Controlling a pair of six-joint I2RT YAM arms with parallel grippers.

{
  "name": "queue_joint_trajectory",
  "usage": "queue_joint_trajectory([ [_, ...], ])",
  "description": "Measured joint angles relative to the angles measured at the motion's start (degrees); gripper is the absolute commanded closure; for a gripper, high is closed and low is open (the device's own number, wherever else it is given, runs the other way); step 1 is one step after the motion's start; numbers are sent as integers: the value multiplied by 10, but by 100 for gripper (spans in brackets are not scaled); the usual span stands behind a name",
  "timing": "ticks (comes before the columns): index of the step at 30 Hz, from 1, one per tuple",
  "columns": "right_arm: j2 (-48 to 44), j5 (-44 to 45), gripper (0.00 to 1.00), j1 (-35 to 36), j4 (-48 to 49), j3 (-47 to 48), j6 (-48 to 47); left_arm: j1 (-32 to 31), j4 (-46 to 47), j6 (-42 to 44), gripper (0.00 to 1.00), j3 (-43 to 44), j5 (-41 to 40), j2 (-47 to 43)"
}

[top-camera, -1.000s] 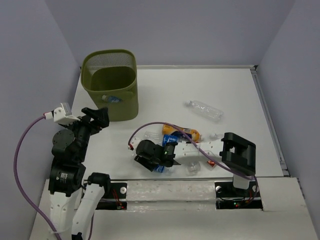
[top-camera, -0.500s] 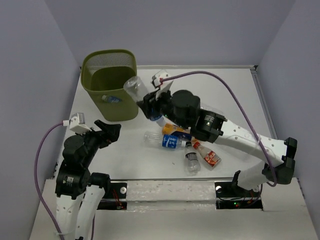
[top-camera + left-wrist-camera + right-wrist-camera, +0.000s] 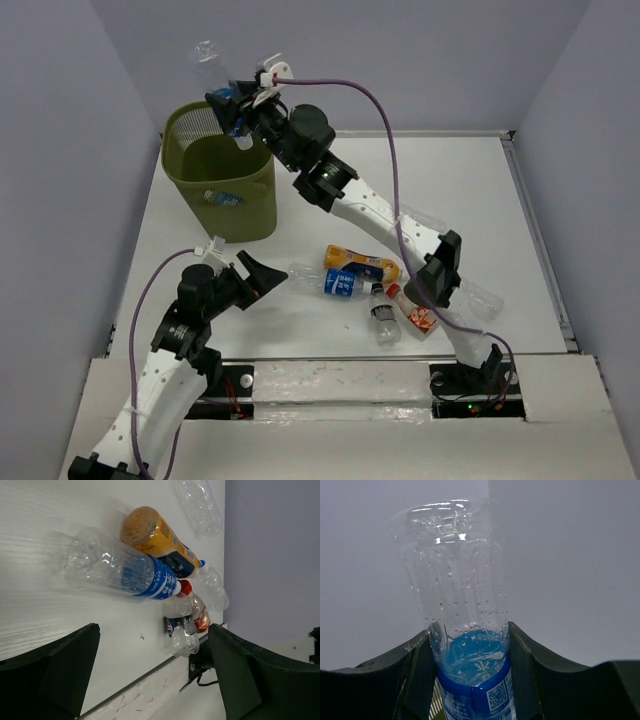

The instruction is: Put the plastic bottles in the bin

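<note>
My right gripper (image 3: 232, 100) is opening around a clear blue-labelled bottle (image 3: 212, 62), also in the right wrist view (image 3: 465, 630), and holds it bottom-up above the far rim of the olive-green bin (image 3: 225, 200). My left gripper (image 3: 262, 275) is open and empty, low over the table, just left of a lying blue-labelled bottle (image 3: 335, 282). The left wrist view shows that bottle (image 3: 120, 567), an orange bottle (image 3: 157, 540), a dark-labelled bottle (image 3: 181, 627), a red-labelled bottle (image 3: 199, 615) and clear ones (image 3: 200, 505).
An orange bottle (image 3: 362, 265), a dark-labelled bottle (image 3: 384, 322) and a red-labelled bottle (image 3: 418, 314) lie in a cluster at the table's near middle. Clear bottles lie further right (image 3: 482, 298). Another bottle shows through the bin's wall (image 3: 224, 197). The right arm spans the table.
My right gripper lifted the blue-labelled bottle from the pile and carried it far left, up over the bin. My left arm swung down and right toward the bottle cluster.
</note>
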Motion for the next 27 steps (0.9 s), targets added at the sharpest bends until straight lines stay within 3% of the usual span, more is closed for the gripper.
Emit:
queue_joint_trajectory([
  [2,32,-19,14,-2,9,8,-1,-36,37,-23,1,-4,-14,16],
  [3,48,-28,10,-3,10,8,-3,-50,50,-32,1,-6,-23,21],
  [10,61,-105,7,-8,-19,-42,-5,-154,124,-100,1,-28,-87,83],
  [14,-64,-139,11,-10,-20,-230,-3,-223,156,-133,1,-29,-155,112],
  [16,-187,-153,12,-11,-17,-380,-1,-252,179,-151,1,-31,-194,127],
  [20,-395,-155,13,-14,6,-582,10,-283,219,-176,1,-34,-244,176],
  [23,-524,-148,13,-14,16,-703,25,-294,236,-187,1,-34,-276,229],
  [27,-614,-126,11,-14,4,-802,53,-299,247,-204,1,-34,-313,282],
])
